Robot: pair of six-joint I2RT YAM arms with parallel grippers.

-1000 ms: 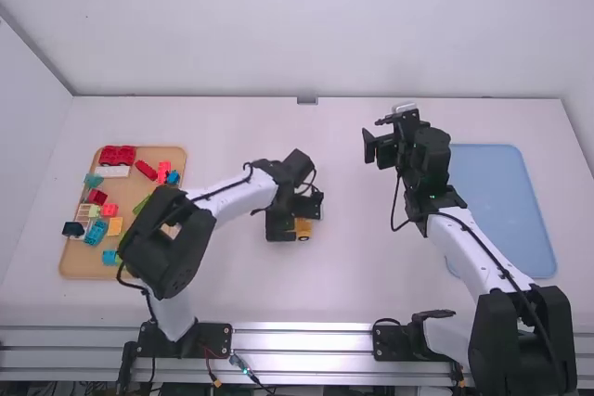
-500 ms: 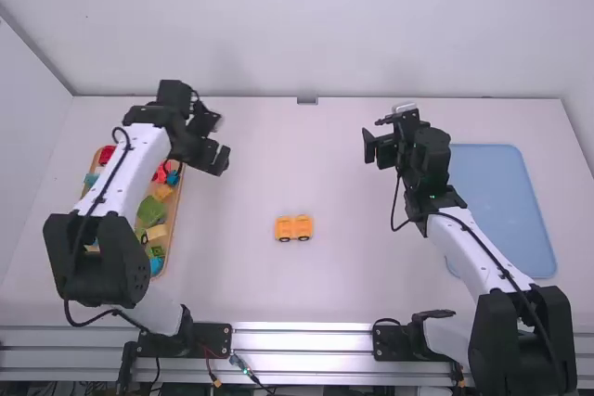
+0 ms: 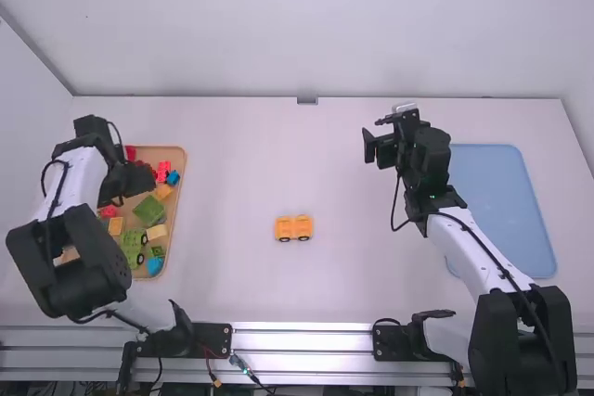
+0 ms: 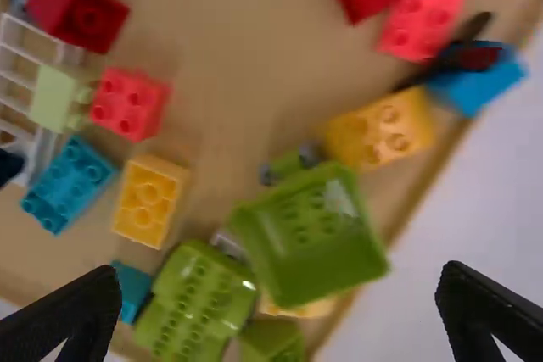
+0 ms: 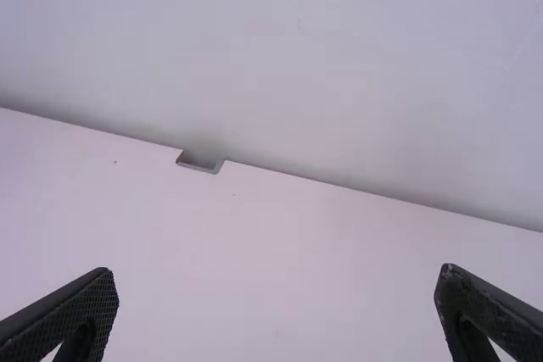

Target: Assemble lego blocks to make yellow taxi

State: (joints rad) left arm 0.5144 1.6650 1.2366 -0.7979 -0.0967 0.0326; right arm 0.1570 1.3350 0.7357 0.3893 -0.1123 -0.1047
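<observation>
At nine o'clock from the yellow wheeled base (image 3: 293, 229), the left gripper (image 4: 280, 269) has swung over the tray (image 3: 153, 153), leaving that base on the worktop (image 3: 362, 271); another block is probably wanted. It's spread wide, empty, as is the right gripper (image 5: 277, 271), between one and two o'clock.

From my side of the feed, I see a smooth white desk (image 3: 371, 285) with a small notch (image 3: 307, 100) midway along its far edge. On its left side I have a tan tray (image 3: 148, 153) with rounded corners. A yellow wheeled piece (image 3: 286, 226) sits near the middle, dark wheels toward my overhead camera's side. On the right lies a flat, light-blue tray (image 3: 501, 210), slightly askew.
</observation>
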